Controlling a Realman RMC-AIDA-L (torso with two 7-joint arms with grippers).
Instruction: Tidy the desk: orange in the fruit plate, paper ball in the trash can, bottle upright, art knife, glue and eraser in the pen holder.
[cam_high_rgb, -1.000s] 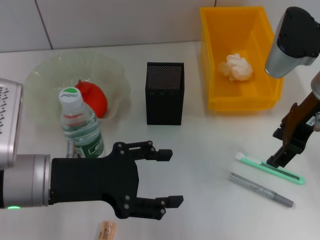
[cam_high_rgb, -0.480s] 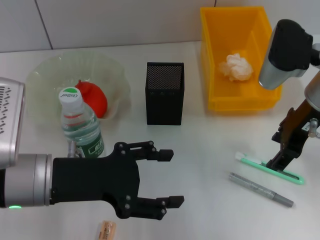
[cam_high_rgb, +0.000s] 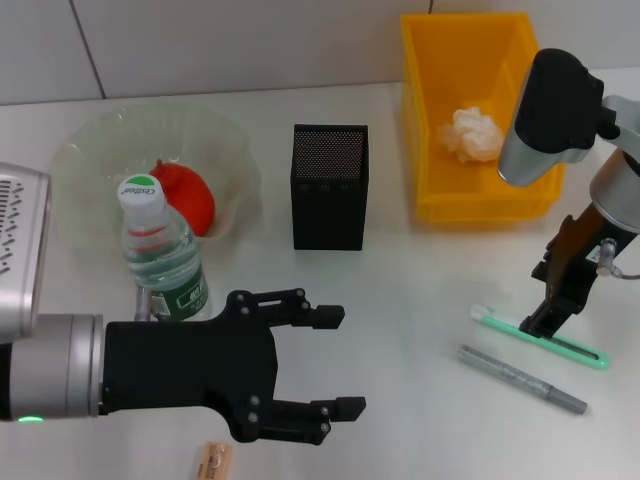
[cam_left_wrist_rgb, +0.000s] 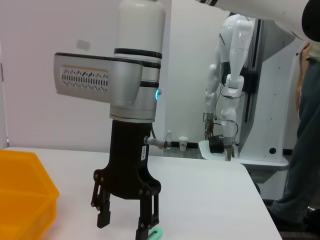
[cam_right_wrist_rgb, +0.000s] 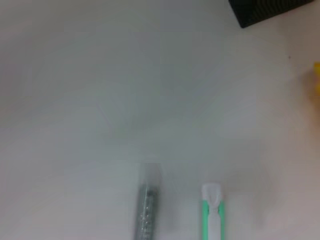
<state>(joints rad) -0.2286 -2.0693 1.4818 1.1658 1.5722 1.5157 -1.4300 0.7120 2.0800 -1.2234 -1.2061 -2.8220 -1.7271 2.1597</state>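
Right hand (cam_high_rgb: 545, 318), fingers spread, straddles the slim mint-green art knife (cam_high_rgb: 540, 336) on the smooth white desk (cam_high_rgb: 420, 290).

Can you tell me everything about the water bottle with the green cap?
The bottle is small, clear plastic, with water inside. It has a green-and-white cap, a red band under it, and a green label low down. It stands upright on the white table, just in front of the pale-green fruit plate. The open left gripper hovers nearby; its black body hides the bottle's base.
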